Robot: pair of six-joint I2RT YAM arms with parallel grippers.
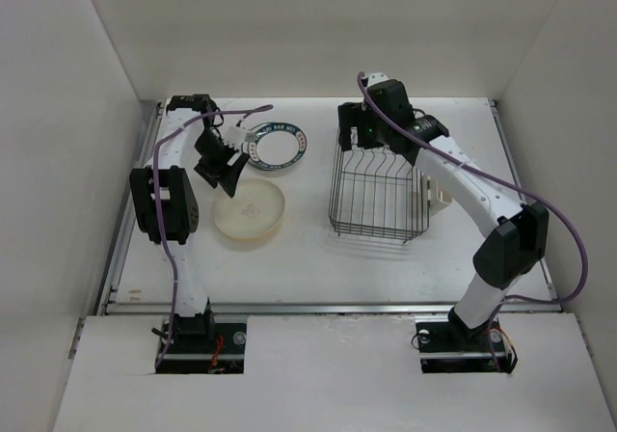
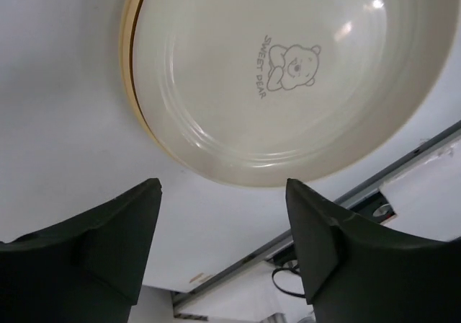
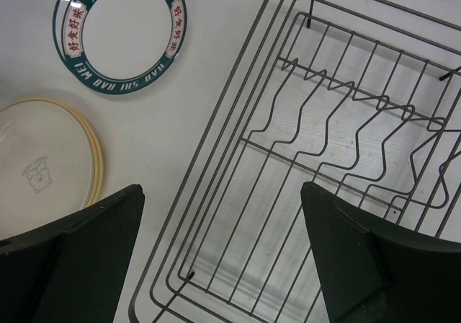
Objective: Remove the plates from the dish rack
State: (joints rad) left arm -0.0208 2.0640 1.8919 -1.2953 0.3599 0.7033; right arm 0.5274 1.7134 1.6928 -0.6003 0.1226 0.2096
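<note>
Parted left jaws overlook glossy round cream plate (image 2: 288,71).

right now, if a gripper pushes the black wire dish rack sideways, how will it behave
Likely slides easily: the black wire dish rack looks thin-wired and empty, so probably light. Its wide, low base suggests it won't tip.

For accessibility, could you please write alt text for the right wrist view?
An empty wire dish rack fills the right; left of it lie a green-rimmed plate and a cream plate. The right gripper's open jaws frame the bottom.
</note>
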